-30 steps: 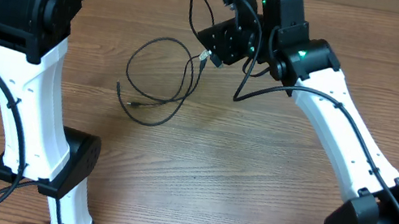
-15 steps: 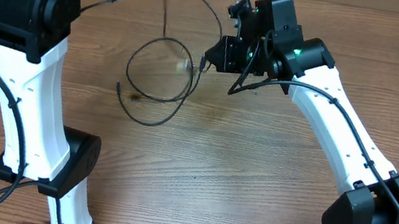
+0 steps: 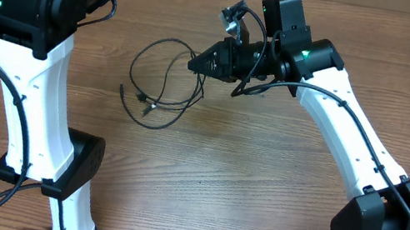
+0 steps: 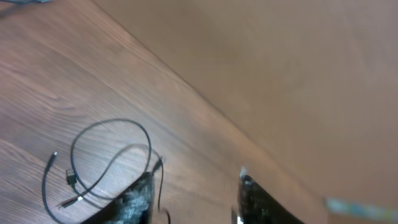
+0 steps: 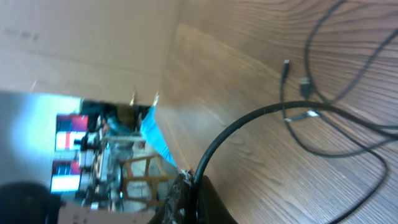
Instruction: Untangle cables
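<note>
Cables (image 4: 112, 121) lie in a loose loop off to the right of my left fingers (image 4: 140, 198), which stand spread and empty. My right fingers (image 5: 186, 194) press together, pinching one strand (image 5: 249, 118). Pulling while the loops cross could cinch a knot, or the thin strand could slip free.

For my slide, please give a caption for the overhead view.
Overhead: right end effector pinches one strand of the looped black cables on a wooden table.
</note>
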Available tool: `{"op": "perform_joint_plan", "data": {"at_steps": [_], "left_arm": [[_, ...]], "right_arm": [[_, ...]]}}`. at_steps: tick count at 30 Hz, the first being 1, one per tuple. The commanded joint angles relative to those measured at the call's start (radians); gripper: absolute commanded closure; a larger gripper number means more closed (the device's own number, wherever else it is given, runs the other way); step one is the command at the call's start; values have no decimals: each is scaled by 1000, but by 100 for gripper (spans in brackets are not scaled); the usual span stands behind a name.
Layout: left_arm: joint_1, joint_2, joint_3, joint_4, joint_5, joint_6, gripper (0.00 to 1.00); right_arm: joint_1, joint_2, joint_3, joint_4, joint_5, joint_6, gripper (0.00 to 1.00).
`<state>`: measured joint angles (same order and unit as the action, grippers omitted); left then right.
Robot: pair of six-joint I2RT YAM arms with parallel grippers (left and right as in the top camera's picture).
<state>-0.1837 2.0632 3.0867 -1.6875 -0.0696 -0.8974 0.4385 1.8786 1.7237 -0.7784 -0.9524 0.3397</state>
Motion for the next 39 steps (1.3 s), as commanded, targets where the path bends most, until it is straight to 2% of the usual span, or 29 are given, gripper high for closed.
{"op": "perform_joint_plan", "data": {"at_steps": [1,3,5,6,7,9,10,12,14,17,26,27,28,29,30,32,39], "left_arm": [[-7,7,-3,-2,195,89,57],[-7,7,-3,-2,209,90,58],[-7,8,-3,-2,151,97,58],[-7,9,-3,-2,121,109,64],[-6,10,-3,-2,99,113,65],[-6,10,-12,-2,142,112,52],[-6,10,-17,-2,190,112,36],[-7,10,-27,-2,257,111,16],[-6,10,-40,-2,314,111,0],[-6,10,-57,-2,368,105,0],[-14,10,-82,-2,375,78,0],[-15,10,-86,-2,375,78,7],[-15,10,-90,-2,375,76,25],[-15,10,-93,-2,373,62,38],[-15,10,-97,-2,374,45,41],[-12,10,-102,-1,374,-10,37],[-10,10,-106,1,374,-71,31]], "right_arm": [[-2,-4,0,22,-82,-136,96],[-1,-4,0,53,-92,-135,96],[-1,-4,0,114,-137,-127,96],[-1,-4,0,143,-164,-127,96],[-1,-5,0,183,-196,-122,96],[-1,-5,0,305,-217,-26,96],[-1,-5,0,354,-217,14,96],[-1,-5,0,428,-217,73,96],[-1,-5,0,499,-217,142,97],[-1,-5,0,614,-216,249,96],[-1,-5,0,759,-199,349,96],[-1,-5,0,777,-187,364,96],[-1,-5,0,791,-175,375,96],[-1,-5,0,806,-158,389,96],[-1,-5,0,813,-146,395,96],[-1,-5,0,824,-109,397,96],[-1,-5,0,856,-77,436,96]]}}
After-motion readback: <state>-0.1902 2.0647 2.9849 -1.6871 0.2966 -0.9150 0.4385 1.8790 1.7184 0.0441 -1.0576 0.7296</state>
